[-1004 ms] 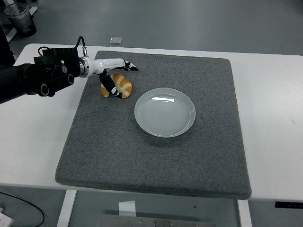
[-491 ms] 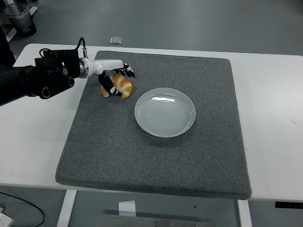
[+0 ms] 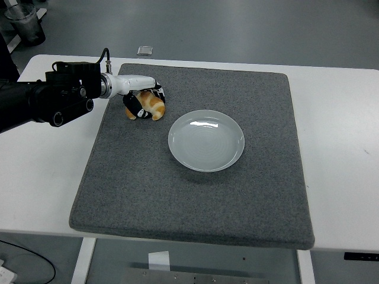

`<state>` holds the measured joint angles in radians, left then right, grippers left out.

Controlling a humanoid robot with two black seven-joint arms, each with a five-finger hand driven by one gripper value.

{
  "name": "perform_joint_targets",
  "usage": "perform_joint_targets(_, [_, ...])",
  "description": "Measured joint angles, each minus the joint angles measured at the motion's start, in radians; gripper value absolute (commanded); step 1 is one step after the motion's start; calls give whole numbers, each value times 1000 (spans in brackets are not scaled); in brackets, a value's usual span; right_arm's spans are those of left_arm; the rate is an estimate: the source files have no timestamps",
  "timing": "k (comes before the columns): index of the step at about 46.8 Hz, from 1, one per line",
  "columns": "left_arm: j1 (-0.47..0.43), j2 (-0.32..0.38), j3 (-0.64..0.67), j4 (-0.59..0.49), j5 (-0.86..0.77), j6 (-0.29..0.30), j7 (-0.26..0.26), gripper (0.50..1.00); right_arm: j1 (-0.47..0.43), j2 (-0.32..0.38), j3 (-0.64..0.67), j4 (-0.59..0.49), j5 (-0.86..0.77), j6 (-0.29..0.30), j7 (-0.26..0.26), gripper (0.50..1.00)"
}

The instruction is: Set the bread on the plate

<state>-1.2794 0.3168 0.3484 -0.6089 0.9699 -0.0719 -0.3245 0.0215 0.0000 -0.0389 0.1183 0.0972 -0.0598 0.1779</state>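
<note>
A golden-brown bread roll (image 3: 153, 106) lies on the grey mat (image 3: 195, 195), to the upper left of a white round plate (image 3: 206, 140). My left hand (image 3: 144, 99) comes in from the left edge, and its white palm and black fingers are curled over and around the bread. The plate holds nothing. The bread still looks to be resting on the mat. My right arm does not show.
The grey mat covers most of the white table (image 3: 343, 136). A dark waste bin (image 3: 25, 23) stands on the floor at the top left. A small square object (image 3: 145, 51) lies on the floor beyond the table's far edge.
The fingers of my left hand were stretched out above the bread a second ago. They have curled down and closed around it. The bread has shifted slightly.
</note>
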Motion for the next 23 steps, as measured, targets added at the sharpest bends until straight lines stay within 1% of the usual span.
perform_joint_targets(2, [0,-1,0,-1,5,1,0,570,0,0,0,0,0,0,0,932])
perform_joint_targets(4, [0,-1,-1,-1,8,3,1,534,0,0,0,0,0,0,0,932])
perform_joint_targets(5, [0,-1,-1,-2,9,7,1,500,0,0,0,0,0,0,0,932])
perform_joint_targets(12, [0,-10,-1,-1,10,17,4,500,0,0,0,0,1,0,0,932])
perform_joint_targets(23, [-3,-11,-2,1,10,18,6,500,0,0,-1,0,1,0,0,932])
